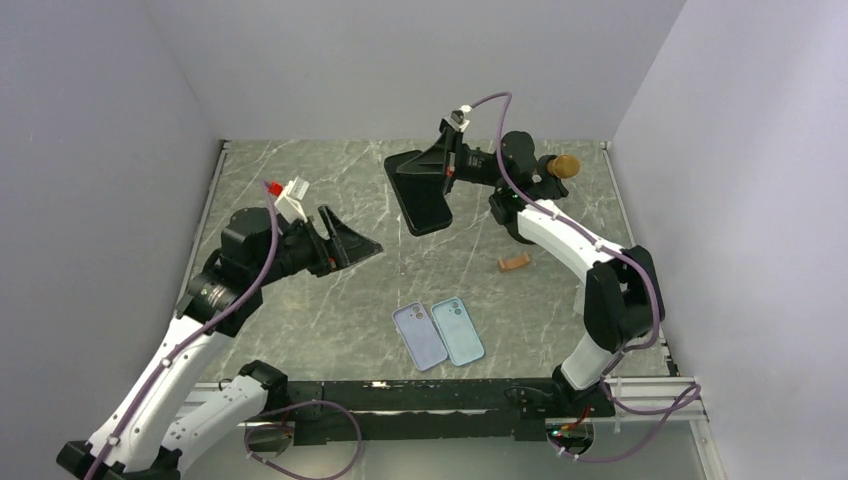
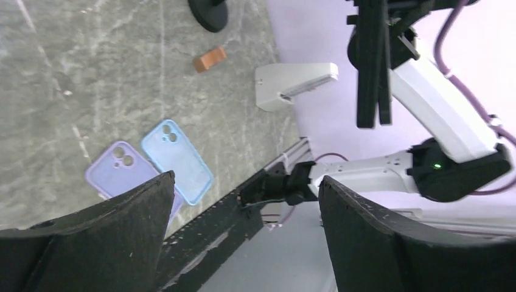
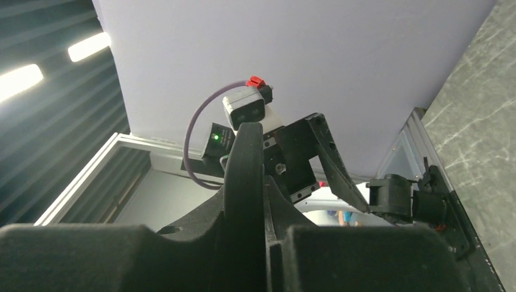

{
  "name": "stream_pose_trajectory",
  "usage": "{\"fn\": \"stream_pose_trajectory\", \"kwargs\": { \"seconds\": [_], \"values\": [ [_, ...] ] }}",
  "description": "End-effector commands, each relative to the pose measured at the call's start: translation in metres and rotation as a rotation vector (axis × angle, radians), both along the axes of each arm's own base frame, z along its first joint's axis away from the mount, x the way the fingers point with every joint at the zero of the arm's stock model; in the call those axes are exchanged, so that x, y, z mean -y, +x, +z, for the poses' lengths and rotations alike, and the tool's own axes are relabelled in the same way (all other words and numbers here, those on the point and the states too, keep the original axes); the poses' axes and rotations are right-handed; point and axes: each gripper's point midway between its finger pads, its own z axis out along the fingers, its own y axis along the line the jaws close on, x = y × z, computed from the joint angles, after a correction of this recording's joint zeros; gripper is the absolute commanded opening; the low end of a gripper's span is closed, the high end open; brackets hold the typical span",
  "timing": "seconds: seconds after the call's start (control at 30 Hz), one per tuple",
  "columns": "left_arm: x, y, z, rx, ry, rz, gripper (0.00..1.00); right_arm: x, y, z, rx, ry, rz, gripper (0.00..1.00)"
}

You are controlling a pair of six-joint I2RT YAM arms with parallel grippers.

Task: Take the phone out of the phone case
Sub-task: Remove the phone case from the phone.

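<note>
— Closest to the overhead camera, what is the left gripper [image 1: 350, 240] doing?
— It hangs above the table [image 1: 300, 300], jaws spread wide and empty. Farther back, the right gripper [image 1: 428, 172] clamps the black phone [image 1: 420, 200] in the air. A purple case [image 1: 420, 337] and a blue case [image 1: 458, 331] lie side by side on the marble.
— Left wrist?
— The left fingers [image 2: 109, 237] stand far apart, with both cases below and the phone edge-on beyond.
— Right wrist?
— The right fingers [image 3: 182, 255] pinch the phone's edge. Whether it wears a case, I cannot tell.

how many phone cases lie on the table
2: a purple case and a blue case, side by side near the front edge. The dark phone held up by the right pincer may carry another; unclear.
</note>
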Motion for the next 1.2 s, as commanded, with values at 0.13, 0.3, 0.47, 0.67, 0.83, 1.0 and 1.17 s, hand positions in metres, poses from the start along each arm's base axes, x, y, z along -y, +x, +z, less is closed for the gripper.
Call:
{"fn": "stream_pose_trajectory", "kwargs": {
  "seconds": [0.13,0.3,0.47,0.67,0.83,1.0,1.17],
  "values": [
    [0.026,-0.017,0.088,0.055,-0.345,-0.116,0.92,0.016,-0.011,0.022,0.128,-0.086,-0.044,0.0],
    [0.037,-0.017,0.121,0.038,-0.512,-0.138,0.91,0.017,-0.011,0.023,0.143,-0.101,-0.07,0.0],
    [0.047,-0.008,0.127,0.01,-0.618,-0.125,0.88,0.019,-0.011,0.022,0.137,-0.103,-0.082,0.0],
    [0.058,0.005,0.12,-0.013,-0.58,-0.115,0.79,0.02,-0.015,0.026,0.13,-0.078,-0.079,0.0],
    [0.058,0.009,0.109,-0.065,-0.55,-0.076,0.73,0.021,-0.015,0.029,0.132,-0.079,-0.082,0.0],
    [0.067,0.004,0.098,-0.137,-0.602,-0.102,0.69,0.02,-0.012,0.027,0.125,-0.078,-0.085,0.0],
    [0.074,-0.002,0.094,-0.166,-0.593,-0.126,0.69,0.019,-0.01,0.025,0.119,-0.082,-0.089,0.0]
  ]
}}
